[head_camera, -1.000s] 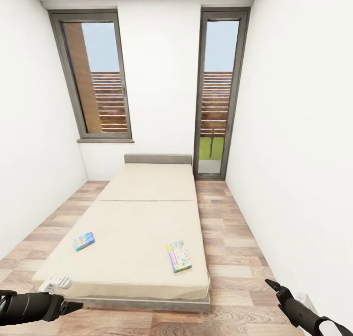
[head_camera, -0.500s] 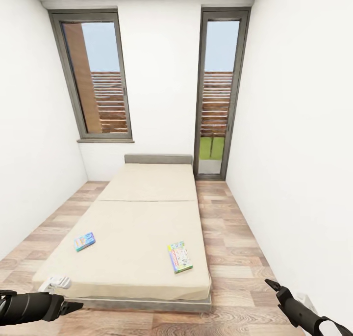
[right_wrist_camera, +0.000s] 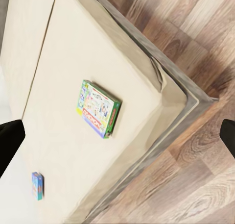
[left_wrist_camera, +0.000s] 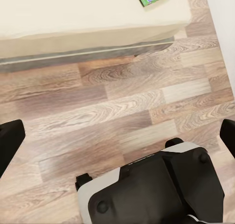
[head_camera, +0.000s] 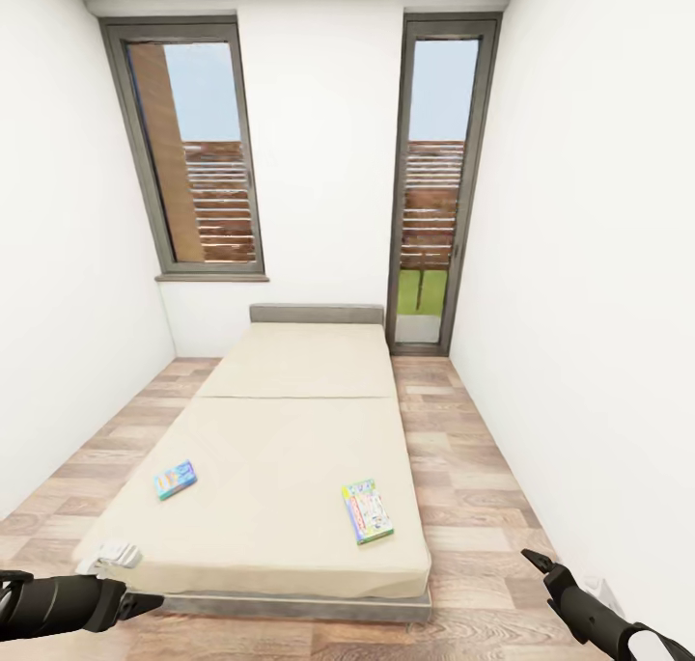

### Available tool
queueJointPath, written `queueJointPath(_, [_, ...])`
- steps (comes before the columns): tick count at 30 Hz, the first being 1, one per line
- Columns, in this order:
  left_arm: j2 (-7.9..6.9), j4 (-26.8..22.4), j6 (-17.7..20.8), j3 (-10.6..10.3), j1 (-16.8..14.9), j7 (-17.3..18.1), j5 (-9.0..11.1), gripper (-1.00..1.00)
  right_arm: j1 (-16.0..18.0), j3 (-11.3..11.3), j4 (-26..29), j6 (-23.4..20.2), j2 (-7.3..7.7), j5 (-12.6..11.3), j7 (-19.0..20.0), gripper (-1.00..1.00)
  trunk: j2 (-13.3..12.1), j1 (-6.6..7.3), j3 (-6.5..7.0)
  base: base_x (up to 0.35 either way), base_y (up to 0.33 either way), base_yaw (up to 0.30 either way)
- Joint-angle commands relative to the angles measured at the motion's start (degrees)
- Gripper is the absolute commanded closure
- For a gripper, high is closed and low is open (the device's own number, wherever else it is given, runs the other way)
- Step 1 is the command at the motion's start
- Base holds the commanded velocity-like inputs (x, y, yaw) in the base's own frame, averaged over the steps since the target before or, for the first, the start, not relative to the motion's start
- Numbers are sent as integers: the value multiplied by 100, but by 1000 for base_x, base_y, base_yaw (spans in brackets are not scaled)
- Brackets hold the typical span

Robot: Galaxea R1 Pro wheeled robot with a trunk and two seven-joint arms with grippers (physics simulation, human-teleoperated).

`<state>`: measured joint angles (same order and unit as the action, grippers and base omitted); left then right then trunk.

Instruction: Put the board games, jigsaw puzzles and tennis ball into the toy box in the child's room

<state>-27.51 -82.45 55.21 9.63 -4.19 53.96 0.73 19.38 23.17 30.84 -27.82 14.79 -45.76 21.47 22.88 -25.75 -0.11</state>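
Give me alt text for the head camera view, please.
A beige bed in a narrow white room holds two board games: a small blue one and a larger green one. Both grippers, left and right, hang empty near the wooden floor.

Walls: plain white point(head_camera: 579, 256) on the left, right and far side, closing in a narrow room.
Floor: wood-look planks point(head_camera: 463, 468) in brown and grey tones.
Bed: low beige mattress point(head_camera: 290, 429) on a grey base, grey headboard point(head_camera: 317, 314) against the far wall.
Windows: a grey-framed window point(head_camera: 198, 150) at far left; a tall glazed door point(head_camera: 439, 179) at far right.
Outside: blue sky, slatted wooden fence, grass.
Light: even daylight.
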Motion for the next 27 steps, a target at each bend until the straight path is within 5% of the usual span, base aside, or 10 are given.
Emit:
queueJointPath(1, [0, 1, 43, 4, -3, 16, 6, -100, 3, 29, 1, -48, -3, -21, 7, -100, 4, -4, -2, 150, 165, 0])
queueJointPath(27, [0, 1, 34, 4, -3, 10, 6, -100, 4, 23, 1, -48, -3, -21, 1, -100, 4, -4, -2, 203, 238, 0])
